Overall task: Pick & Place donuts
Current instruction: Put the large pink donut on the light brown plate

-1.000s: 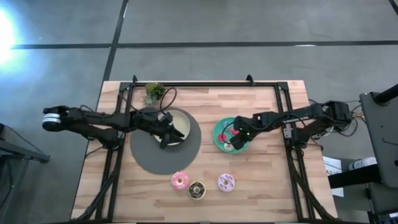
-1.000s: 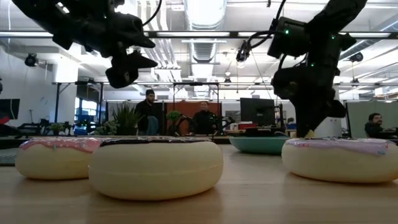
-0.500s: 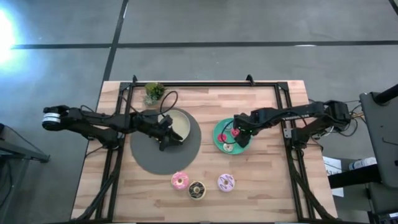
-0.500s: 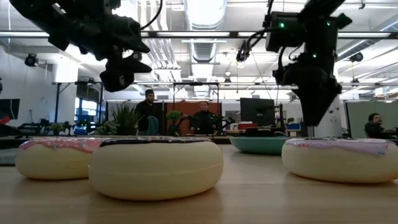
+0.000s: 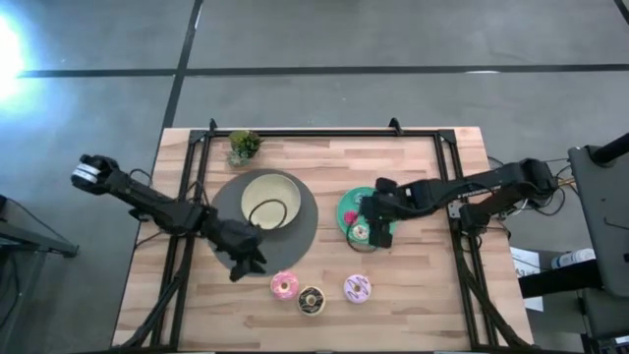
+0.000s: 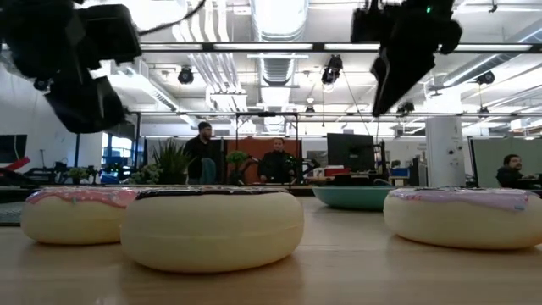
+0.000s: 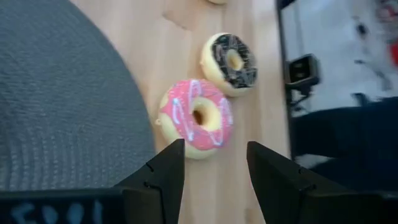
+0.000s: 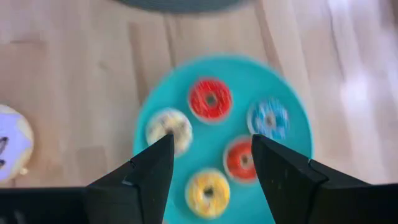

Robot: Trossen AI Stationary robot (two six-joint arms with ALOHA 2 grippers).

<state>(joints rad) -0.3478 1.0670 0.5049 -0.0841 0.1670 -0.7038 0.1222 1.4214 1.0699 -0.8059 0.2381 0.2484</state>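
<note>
Three larger donuts lie flat on the wood near the front edge: pink [image 5: 285, 286], chocolate [image 5: 312, 300] and lilac sprinkled [image 5: 357, 288]. Several mini donuts, among them a red one [image 8: 210, 99] and a yellow one [image 8: 207, 193], lie on the teal plate [image 5: 346, 208]. My left gripper [image 5: 246, 264] hangs open over the grey mat's near rim, just short of the pink donut [image 7: 198, 118], with nothing between its fingers. My right gripper [image 8: 211, 168] is open and empty, well above the teal plate [image 6: 356, 196].
A beige plate [image 5: 267, 200] sits on the round grey mat [image 5: 295, 231]. A small potted plant [image 5: 243, 146] stands at the far edge. Black frame rails run along the table's left and right sides. People sit in the room beyond the table.
My left gripper has left the beige plate and gone toward the table's near edge, stopping by the pink donut. My right gripper has risen above the teal plate. The donuts on the table have not moved.
</note>
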